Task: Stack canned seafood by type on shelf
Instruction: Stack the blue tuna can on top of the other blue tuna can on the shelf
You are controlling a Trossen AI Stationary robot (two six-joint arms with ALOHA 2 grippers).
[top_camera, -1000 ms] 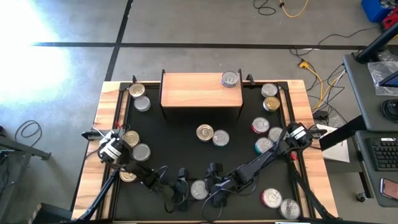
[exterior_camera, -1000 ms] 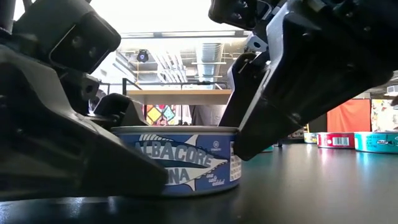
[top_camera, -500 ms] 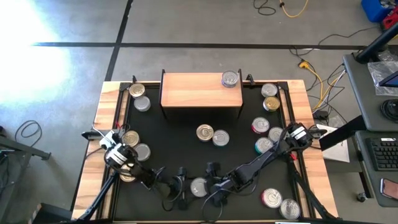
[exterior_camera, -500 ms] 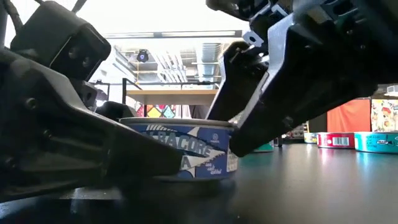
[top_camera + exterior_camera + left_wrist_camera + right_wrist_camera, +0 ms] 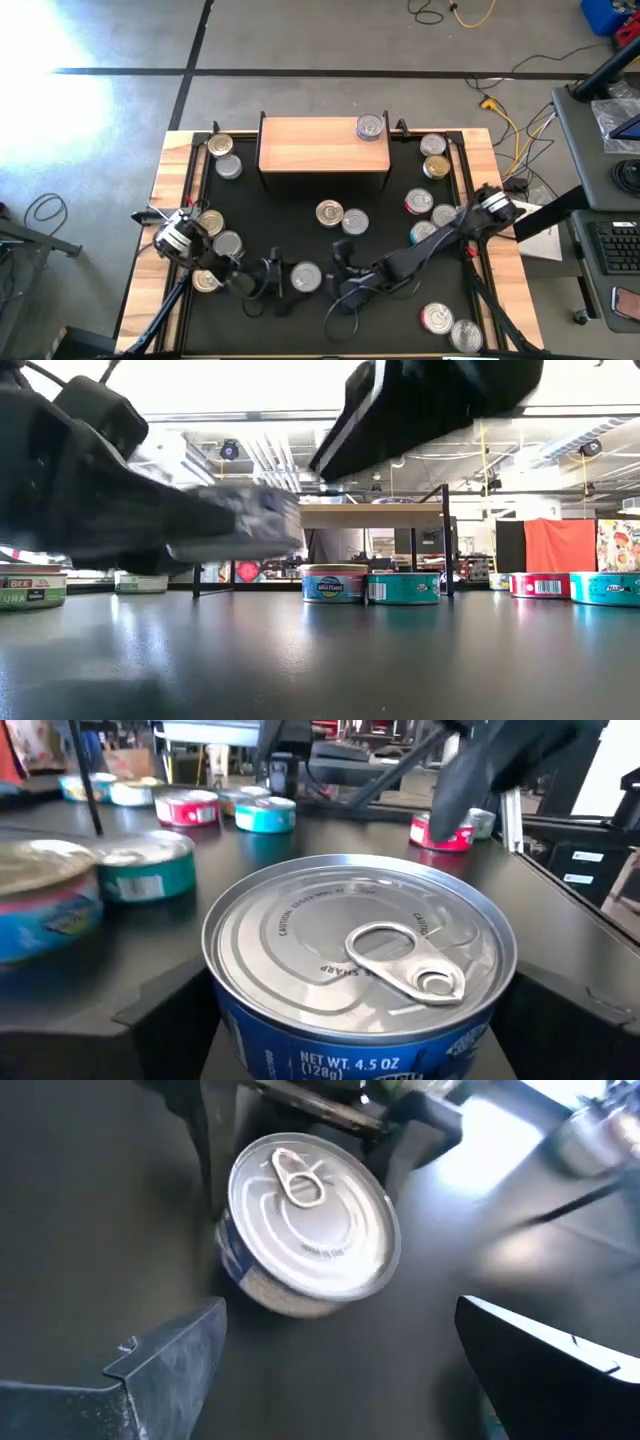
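A blue-labelled can (image 5: 360, 955) with a silver pull-tab lid sits between the fingers of my left gripper (image 5: 287, 279), near the table's front middle. In the low view the can (image 5: 250, 523) shows a little above the table top. My right gripper (image 5: 343, 272) hovers open just right of it, raised, and looks down on the can (image 5: 310, 1220). The light-wood shelf (image 5: 310, 145) stands at the far middle and bears one silver-lidded can (image 5: 371, 126) on its right end. My left gripper pinches the can's round side wall (image 5: 240, 1035) between its two fingers (image 5: 165, 1020), one on each side. The fingers lie level and come from the table's left. The can stays upright, lid up, lifted slightly clear of the table.
Two cans (image 5: 341, 217) stand in the middle before the shelf. More cans cluster on the left (image 5: 219, 233), at the far left (image 5: 224, 156), along the right side (image 5: 432, 190) and at the near right corner (image 5: 450, 326). The black top has raised black rails at its sides.
My left gripper has gone toward the far edge and a little left, carrying the blue-labelled can, which has come off the table and stays upright. My right gripper has risen away from the can and rolled, still open.
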